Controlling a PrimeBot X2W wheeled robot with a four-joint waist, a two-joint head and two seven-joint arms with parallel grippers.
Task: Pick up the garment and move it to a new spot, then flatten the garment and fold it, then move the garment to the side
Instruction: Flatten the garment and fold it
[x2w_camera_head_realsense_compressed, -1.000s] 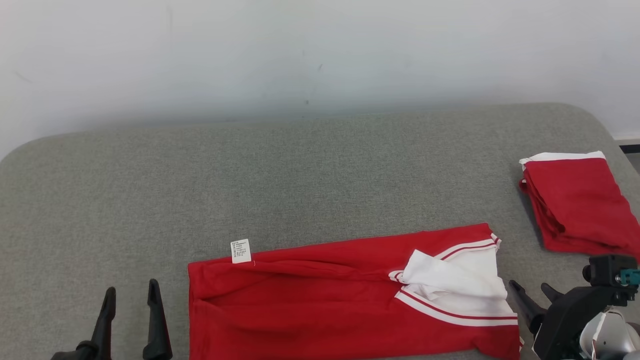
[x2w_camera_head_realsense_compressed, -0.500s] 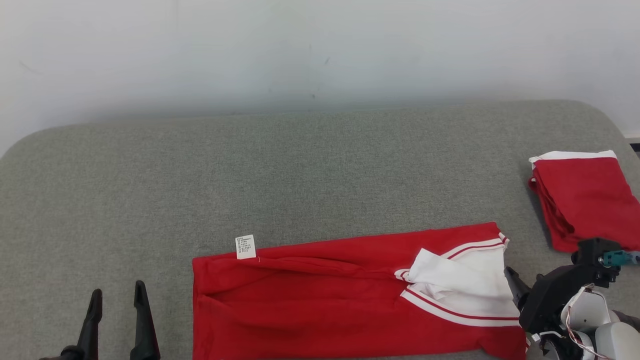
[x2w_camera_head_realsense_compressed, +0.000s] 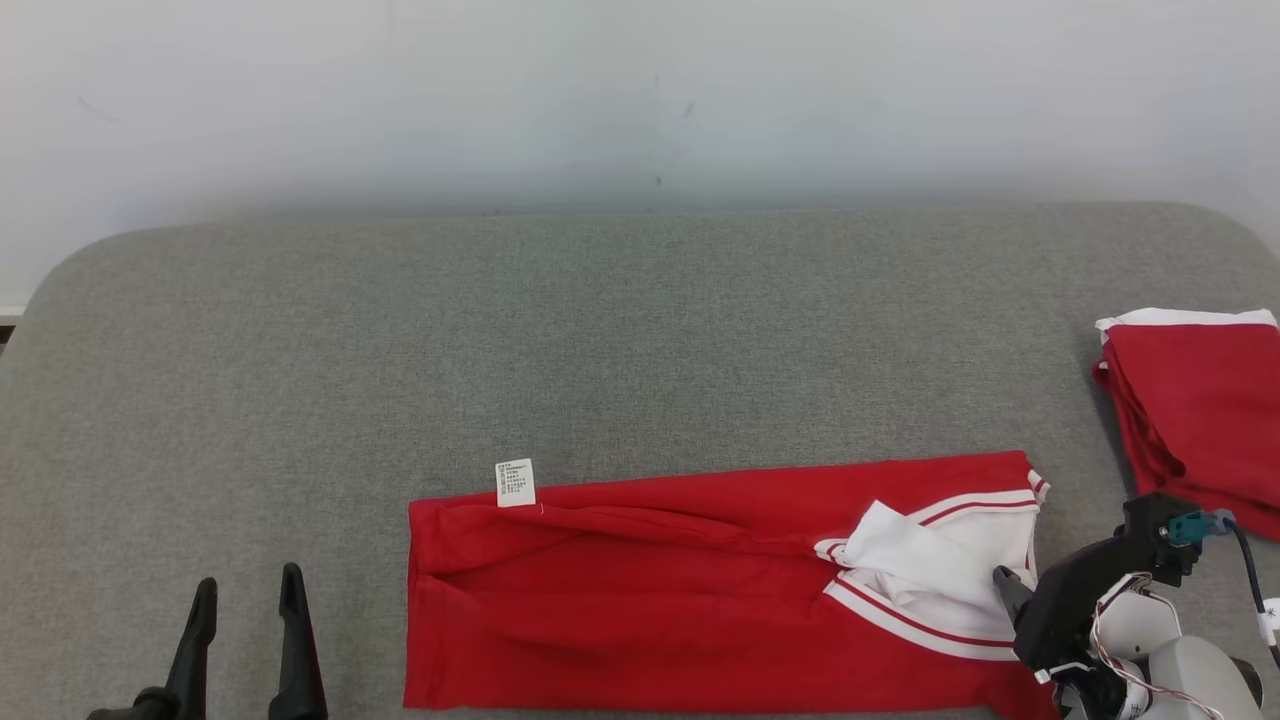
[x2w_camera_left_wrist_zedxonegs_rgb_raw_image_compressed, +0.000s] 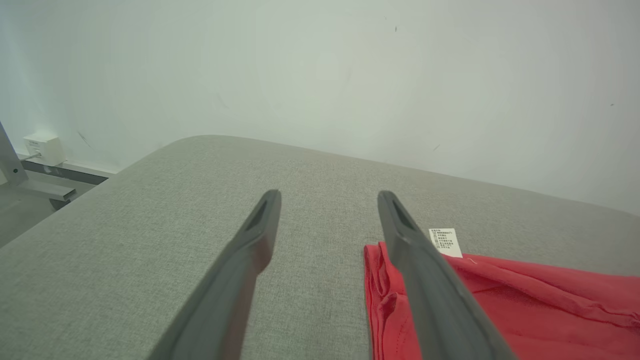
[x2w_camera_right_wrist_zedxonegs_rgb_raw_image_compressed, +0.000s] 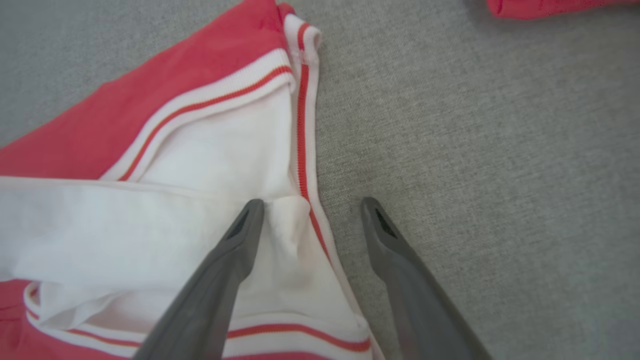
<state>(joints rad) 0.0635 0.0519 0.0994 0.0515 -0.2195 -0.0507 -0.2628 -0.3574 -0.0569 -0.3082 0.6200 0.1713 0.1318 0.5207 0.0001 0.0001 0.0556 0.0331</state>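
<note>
Garment (x2w_camera_head_realsense_compressed: 680, 590): red, with white striped trim, lying flat as a long band along the near edge of the grey padded surface (x2w_camera_head_realsense_compressed: 600, 330), right of centre. Its long axis runs left to right. A care label (x2w_camera_head_realsense_compressed: 515, 482) sticks out at the far left corner. The white collar panel (x2w_camera_head_realsense_compressed: 940, 570) is bunched and folded over at the right end, with a red-striped rib band along its edge. The cloth shows a few lengthwise creases, and I see nothing lifted off the surface. Right gripper (x2w_camera_right_wrist_zedxonegs_rgb_raw_image_compressed: 310, 210): fingers apart, gripping nothing, set over the garment's right edge. In the right wrist view one finger (x2w_camera_right_wrist_zedxonegs_rgb_raw_image_compressed: 235, 250) is over the white fabric and the other is over bare grey just past the hem. I cannot tell whether the tips touch the cloth. Left gripper (x2w_camera_head_realsense_compressed: 248, 590): fingers apart and empty, near left, with a strip of bare grey between it and the garment's left end in the head view. Far right, well apart from the work, sits a folded red garment (x2w_camera_head_realsense_compressed: 1200, 400) with a white edge. A pale wall (x2w_camera_head_realsense_compressed: 640, 90) stands behind the surface. In the left wrist view a white box (x2w_camera_left_wrist_zedxonegs_rgb_raw_image_compressed: 44, 148) is mounted low on the wall, off the surface's left end.
</note>
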